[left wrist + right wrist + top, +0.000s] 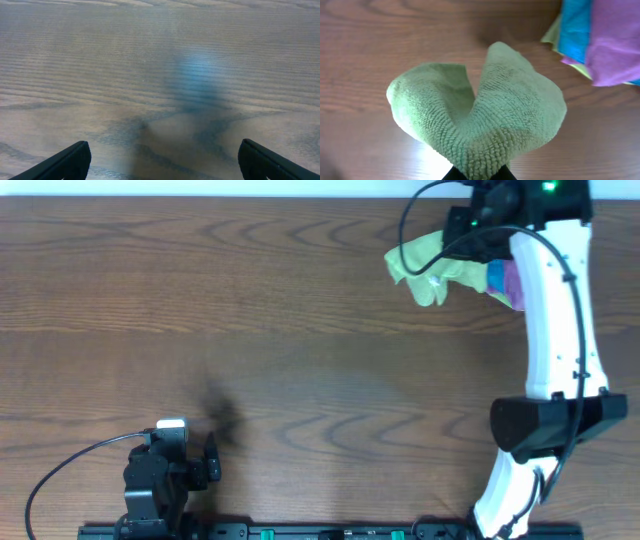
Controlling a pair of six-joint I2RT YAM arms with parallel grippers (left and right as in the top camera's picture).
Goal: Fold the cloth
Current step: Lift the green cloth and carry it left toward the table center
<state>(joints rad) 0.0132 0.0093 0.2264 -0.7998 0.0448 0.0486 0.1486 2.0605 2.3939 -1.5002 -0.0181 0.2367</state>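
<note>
Near the base: left gripper (165, 157) spread wide, empty, above the table (100, 60). Far right: right gripper (477, 173) clamped on a bunched pinch of the cloth (485, 120), just beside purple cloth (615, 40) and blue cloth (575, 25). Risk: snagging those neighbours, or slipping from so small a pinch.

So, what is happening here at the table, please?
The right gripper is shut on the lime-green cloth and pinches it into a bunch at the far right of the table. The cloth is not folded yet. Close beside it lies a small pile with a blue cloth and a purple cloth. The left gripper is open near the front edge, over bare wood, and holds nothing.
</note>
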